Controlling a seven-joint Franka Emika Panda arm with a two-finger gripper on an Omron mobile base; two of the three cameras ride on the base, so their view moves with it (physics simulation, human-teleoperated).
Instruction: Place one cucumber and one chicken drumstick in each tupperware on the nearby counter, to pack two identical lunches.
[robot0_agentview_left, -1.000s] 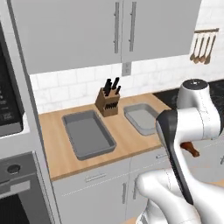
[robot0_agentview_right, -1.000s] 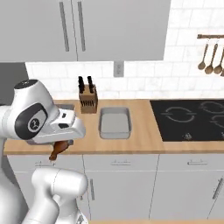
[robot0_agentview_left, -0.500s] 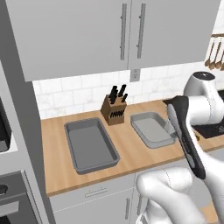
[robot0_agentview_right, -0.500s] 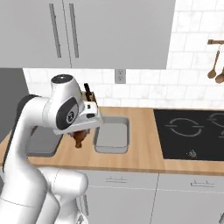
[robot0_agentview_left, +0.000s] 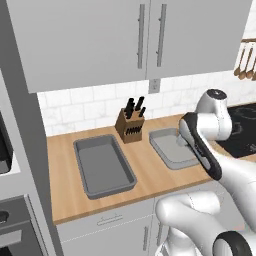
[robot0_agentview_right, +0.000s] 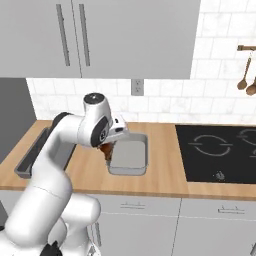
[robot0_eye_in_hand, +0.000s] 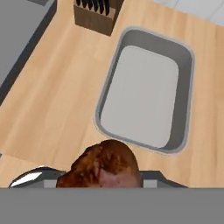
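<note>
My gripper (robot0_agentview_right: 108, 149) is shut on a brown chicken drumstick (robot0_agentview_right: 106, 151), which hangs low over the counter (robot0_agentview_right: 165, 150) at the left rim of the right tupperware (robot0_agentview_right: 131, 156). In the hand view the drumstick (robot0_eye_in_hand: 104, 165) sits just short of that empty grey tray's (robot0_eye_in_hand: 146, 94) near rim. From the left base view the same tray (robot0_agentview_left: 171, 149) lies partly behind my arm. The other tupperware (robot0_agentview_left: 104, 166), darker and also empty, lies further left on the wood. The cucumber is out of view.
A wooden knife block (robot0_agentview_left: 131, 125) stands against the tiled wall between the two trays, seen also as the block (robot0_eye_in_hand: 94, 13) in the hand view. The black stovetop (robot0_agentview_right: 217, 150) lies right of the trays. Cabinets hang overhead; wooden spoons (robot0_agentview_right: 247, 80) hang on the wall.
The views have shifted with the base. My arm has carried the drumstick from the counter's front left up to the left rim of the right tray. The grip is unchanged.
</note>
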